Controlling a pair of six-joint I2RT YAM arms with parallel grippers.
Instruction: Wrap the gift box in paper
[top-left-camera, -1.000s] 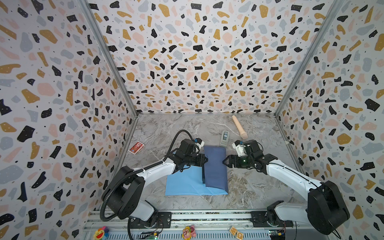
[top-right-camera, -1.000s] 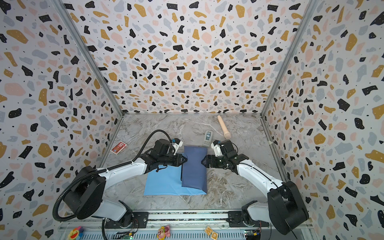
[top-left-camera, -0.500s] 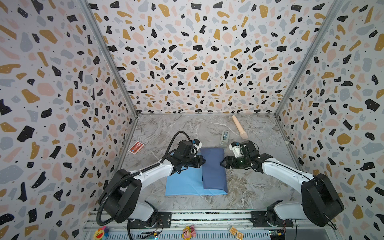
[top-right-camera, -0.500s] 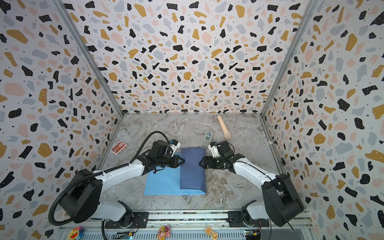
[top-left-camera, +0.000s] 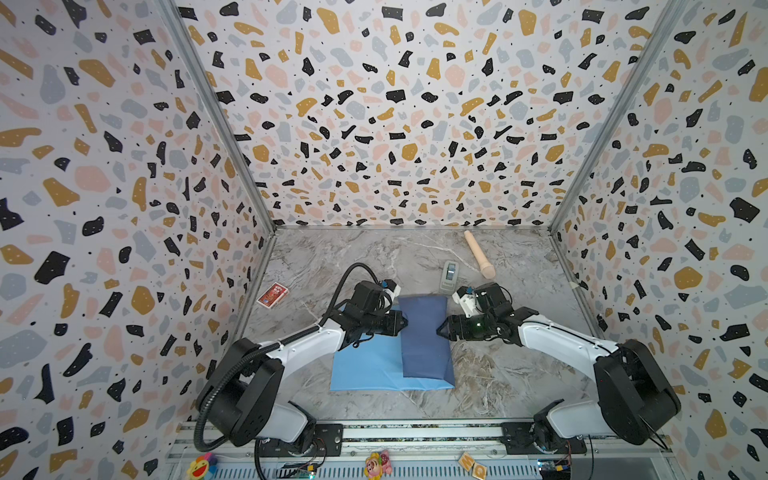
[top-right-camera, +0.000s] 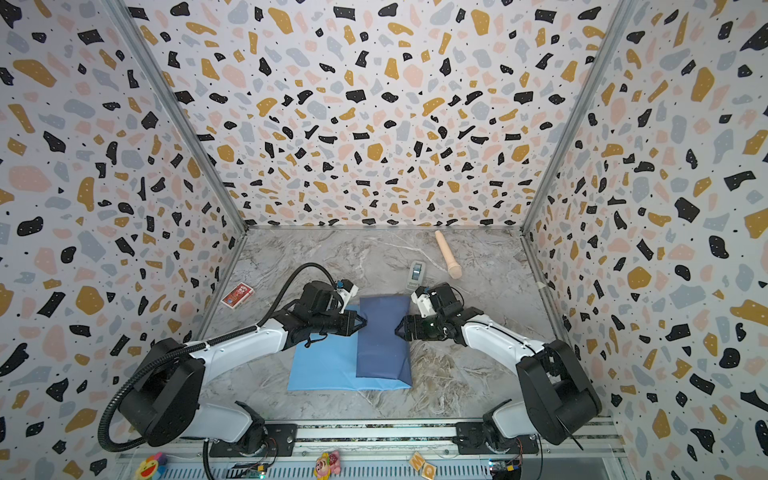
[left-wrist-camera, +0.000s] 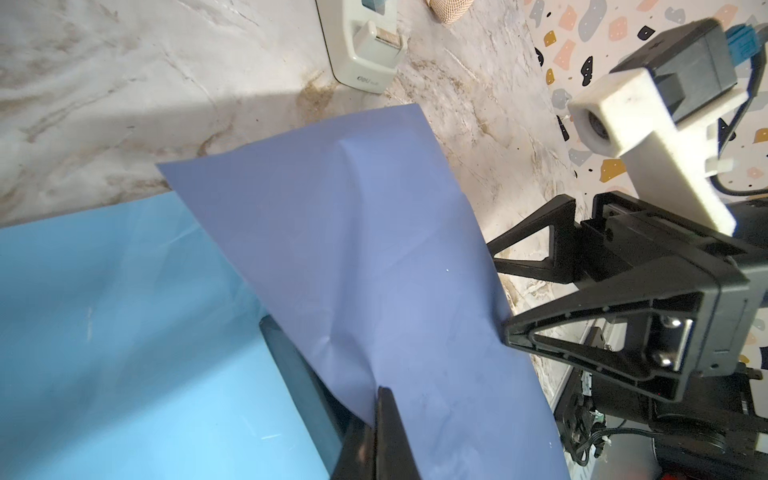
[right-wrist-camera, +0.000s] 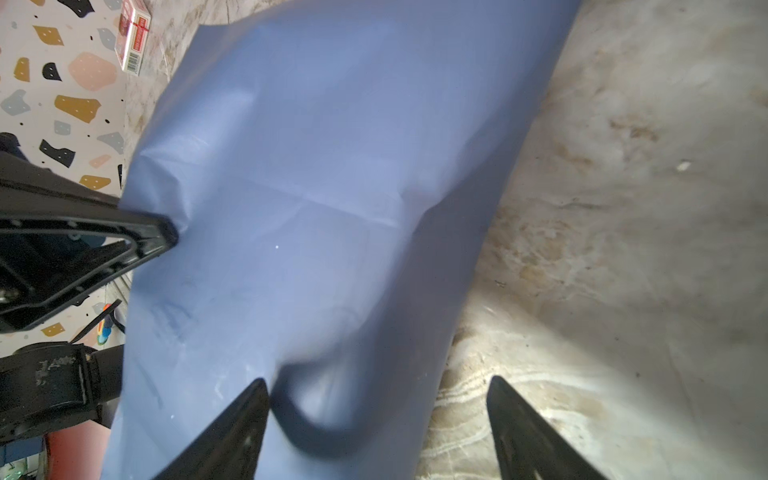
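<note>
Looking around the paper (top-left-camera: 365, 368) first: a grey dispenser (top-left-camera: 449, 275) sits just past its far edge, close behind the right gripper (top-left-camera: 440, 330). A pale microphone lies further back. A red card pack (top-left-camera: 272, 295) is off to the left, well apart from everything else. Down on the front rail (top-left-camera: 415, 433) there are two letter blocks (top-left-camera: 471, 465) reading M and Q. The dispenser has a raised logo on its end in the left wrist view, but I can't make it out. The pack shows a barcode in the right wrist view.

The box is buried under the darker flap (top-left-camera: 424, 336) folded over in the middle, so only its dark left edge shows. The left gripper (top-left-camera: 404, 324) is pressed together, pinching the flap's left edge, with the paper crinkled at the tip. The right gripper is spread wide at the flap's right side. The fold bulges between its fingers (right-wrist-camera: 232, 428), and they aren't closed on it.
</note>
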